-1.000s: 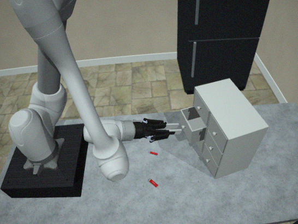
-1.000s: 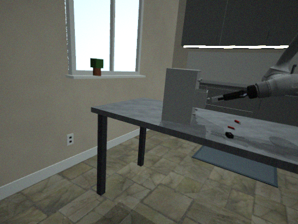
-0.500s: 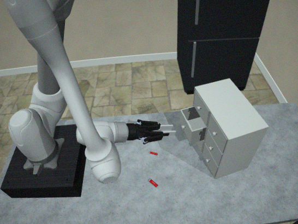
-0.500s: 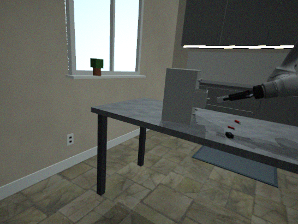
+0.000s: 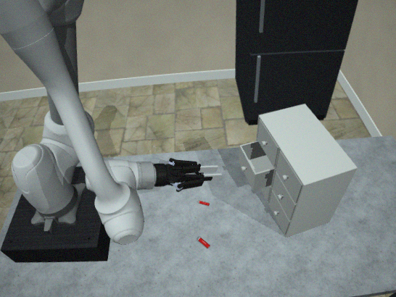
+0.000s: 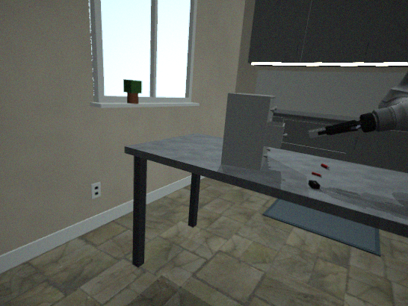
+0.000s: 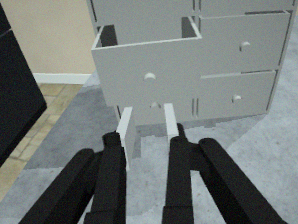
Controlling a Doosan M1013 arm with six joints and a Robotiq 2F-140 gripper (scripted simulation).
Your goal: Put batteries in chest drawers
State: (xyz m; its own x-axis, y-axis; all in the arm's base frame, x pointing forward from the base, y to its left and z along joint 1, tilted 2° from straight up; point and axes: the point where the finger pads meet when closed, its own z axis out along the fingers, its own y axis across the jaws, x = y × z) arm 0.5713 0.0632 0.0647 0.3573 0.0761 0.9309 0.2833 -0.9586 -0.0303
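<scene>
The small white chest [image 5: 302,166] stands on the grey table, its drawer fronts facing my arm. The left drawer of the middle row [image 5: 255,164] is pulled partly out and looks empty; it also shows in the wrist view [image 7: 148,70]. My gripper [image 5: 217,171] hovers level a short way in front of that drawer, fingers a little apart with nothing between them [image 7: 148,119]. Two small red cylinders lie on the table, one [image 5: 204,203] below the gripper and one with a silver tip [image 5: 204,243] nearer the front. A small black block [image 6: 314,183] lies near them; the top view does not show it.
The chest's other drawers [image 7: 245,46] are pushed in. A dark fridge [image 5: 294,54] stands on the floor behind the table. The arm's black base [image 5: 54,235] sits at the table's left end. The table edge runs close behind the chest [image 6: 246,130].
</scene>
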